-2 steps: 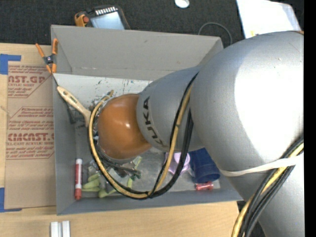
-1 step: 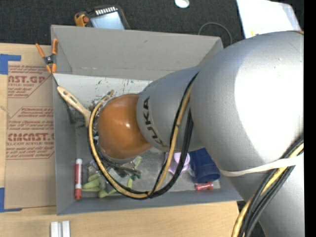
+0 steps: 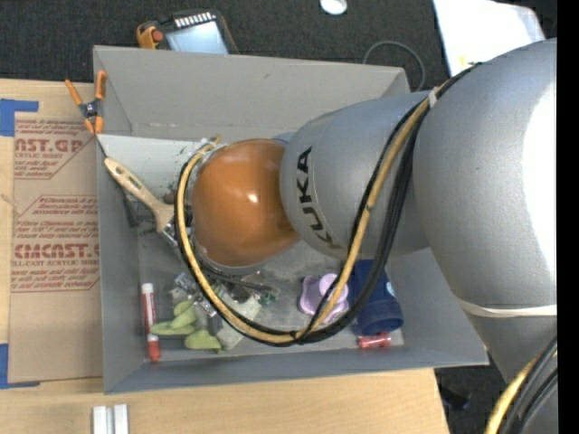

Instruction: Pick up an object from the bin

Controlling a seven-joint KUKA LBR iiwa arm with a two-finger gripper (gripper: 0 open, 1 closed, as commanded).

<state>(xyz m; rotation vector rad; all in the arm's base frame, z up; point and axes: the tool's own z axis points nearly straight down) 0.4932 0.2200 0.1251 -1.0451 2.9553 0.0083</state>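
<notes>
- Green pod-shaped pieces lie in the front-left corner of the grey metal bin. They are pale olive, soft-looking, rounded and a little lumpy. Several sit bunched together on the bin floor, close to the front wall.
- A slim red and white marker-like tube lies just to the left of the green pieces, running along the bin's left wall.
- Dark metal parts of the tool show low in the bin, just up and to the right of the green pieces. Whether the tool is spread or pressed together cannot be told, because the wrist hides it.
- A smooth orange dome cover on the wrist sits directly above the tool.
- The big grey arm reaches in from the right and hides much of the bin's right half.
- Yellow and black cables loop from the arm down around the orange cover.
- A brush with a pale wooden handle lies slanted near the left wall, towards the back.
- A lilac rounded thing, a dark blue thing and a small red piece lie near the front-right corner, partly under the arm.
</notes>
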